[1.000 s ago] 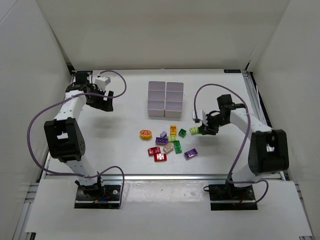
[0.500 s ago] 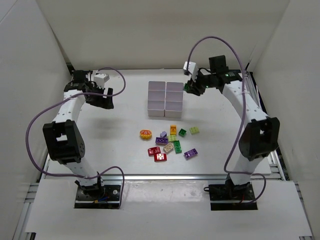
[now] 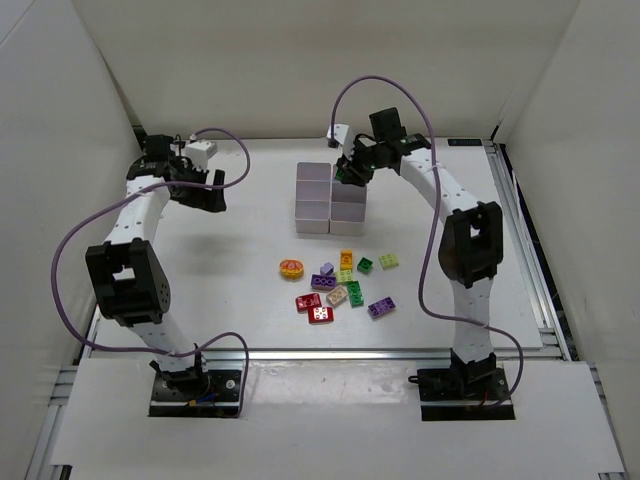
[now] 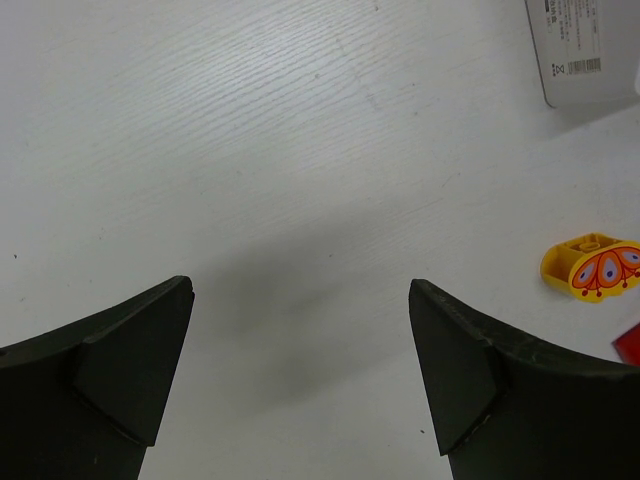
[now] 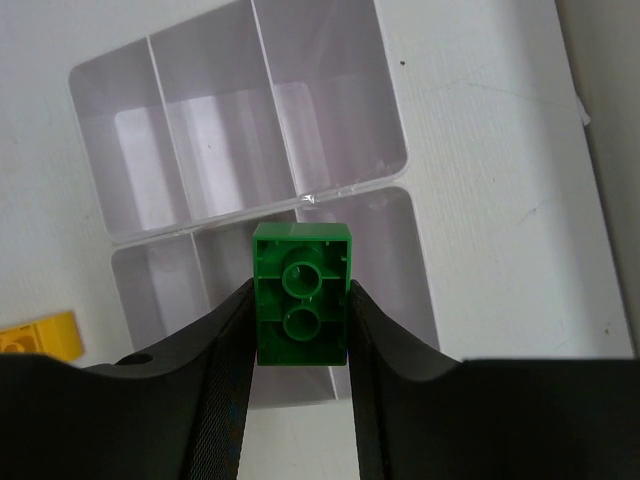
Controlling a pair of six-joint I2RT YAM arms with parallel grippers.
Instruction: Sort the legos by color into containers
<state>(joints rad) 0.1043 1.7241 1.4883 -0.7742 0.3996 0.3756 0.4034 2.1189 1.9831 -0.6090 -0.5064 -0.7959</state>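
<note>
right tool [image 5: 300, 305] is pinching a green lego [image 5: 302, 290], hanging right above the containers [image 3: 313, 190]; left tool [image 4: 300, 300] is spread wide over the bench [image 4: 250, 120]; remaining legos [image 3: 338, 285] sit scattered nearer the arm bases

top: high, down on containers [image 3: 331, 198] | right wrist: close above containers, shared with top | left wrist: low, left of containers

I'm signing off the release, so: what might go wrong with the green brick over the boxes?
In the right wrist view the green brick, clamped in the right tool, appears over a dividing wall of the containers rather than one box's middle. Released here, it may strike that wall and tumble into a neighbouring box or bounce out onto the table.
</note>
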